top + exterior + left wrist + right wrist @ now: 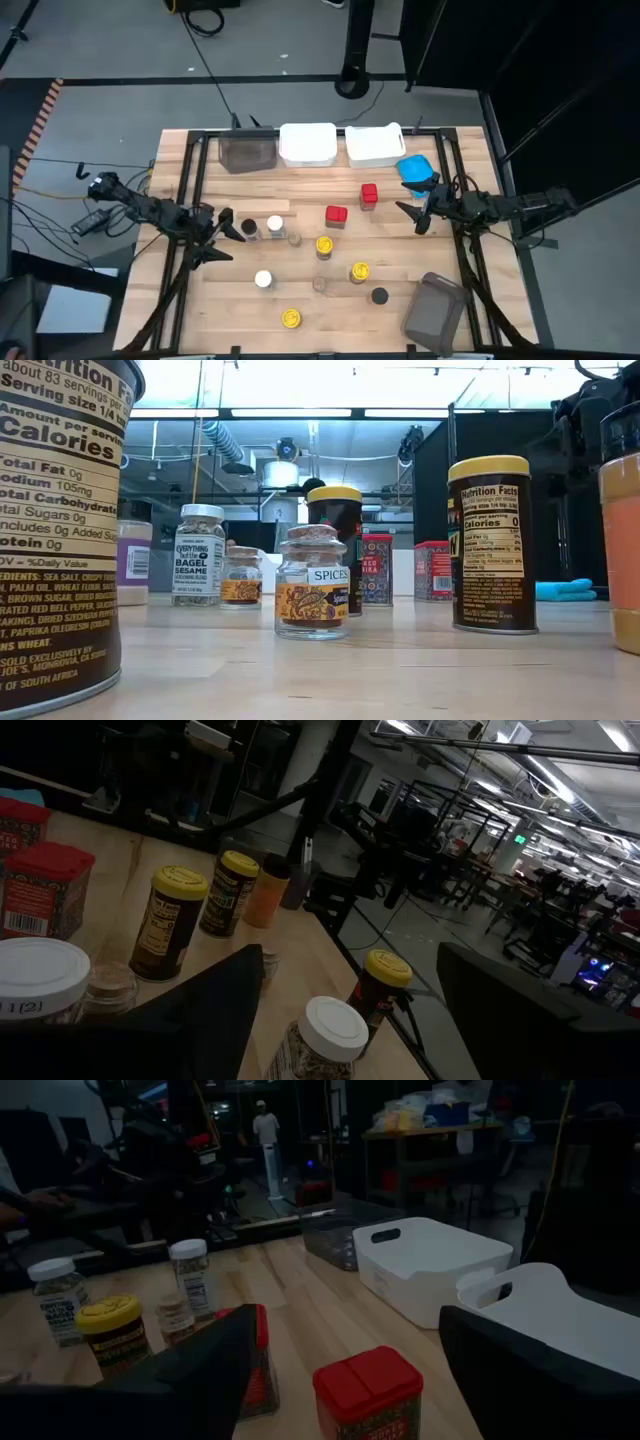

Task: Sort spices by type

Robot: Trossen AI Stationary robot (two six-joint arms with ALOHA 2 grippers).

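1. At the left middle of the high view, the left gripper hangs over the table with its fingers spread wide and nothing between them, just left of a black-capped jar.
2. At the right middle, the right gripper also stands wide open and holds nothing, just below a blue cloth.
3. The spices are scattered across the middle of the frame: two red-capped jars sit centre-right, with the second up and to the right of the first.
4. Yellow-lidded jars lie lower, one at centre, one right of it and one near the bottom edge.
5. A white-capped jar stands lower left of centre.
6. Along the top edge sit two white tubs and a grey bin; a second grey bin is at lower right.
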